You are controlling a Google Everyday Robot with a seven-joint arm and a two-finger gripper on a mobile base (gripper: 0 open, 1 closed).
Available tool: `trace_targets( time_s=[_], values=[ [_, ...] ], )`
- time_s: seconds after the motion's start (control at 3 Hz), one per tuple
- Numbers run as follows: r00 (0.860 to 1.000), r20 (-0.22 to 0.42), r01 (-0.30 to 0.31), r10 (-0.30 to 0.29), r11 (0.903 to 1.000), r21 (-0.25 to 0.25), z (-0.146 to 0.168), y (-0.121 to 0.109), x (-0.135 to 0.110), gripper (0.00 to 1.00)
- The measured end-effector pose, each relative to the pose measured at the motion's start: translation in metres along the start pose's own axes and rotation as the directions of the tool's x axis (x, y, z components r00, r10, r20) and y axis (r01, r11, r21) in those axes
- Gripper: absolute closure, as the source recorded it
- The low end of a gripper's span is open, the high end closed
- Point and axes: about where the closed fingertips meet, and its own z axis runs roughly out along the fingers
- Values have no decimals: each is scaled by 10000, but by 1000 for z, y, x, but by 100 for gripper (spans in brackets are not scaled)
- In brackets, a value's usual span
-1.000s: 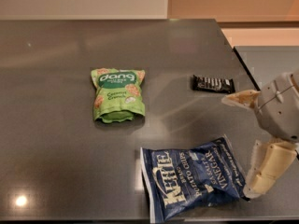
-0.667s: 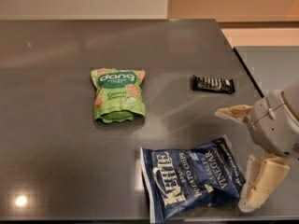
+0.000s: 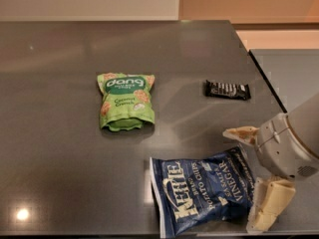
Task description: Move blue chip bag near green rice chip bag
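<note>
Gripper (image 3: 241,179) at right edge of blue chip bag (image 3: 202,195), jaws wide; pinch a firm fold, then slide toward green rice chip bag (image 3: 125,101).

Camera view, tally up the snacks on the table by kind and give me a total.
Chip bags: 2, the blue chip bag and the green rice chip bag
Candy bars: 1, the black candy bar
Total: 3 on the table
The gripper is open at the right end of the blue chip bag, near the table's front right corner.
</note>
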Motion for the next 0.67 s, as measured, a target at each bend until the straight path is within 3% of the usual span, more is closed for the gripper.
trace_targets(
  time_s=[0.33,0.67],
  values=[
    [10000,-62,-22,21,10000,-94,10,2,4,0],
    [9999,-122,-23,22,9999,-107,16,4,7,17]
  ],
)
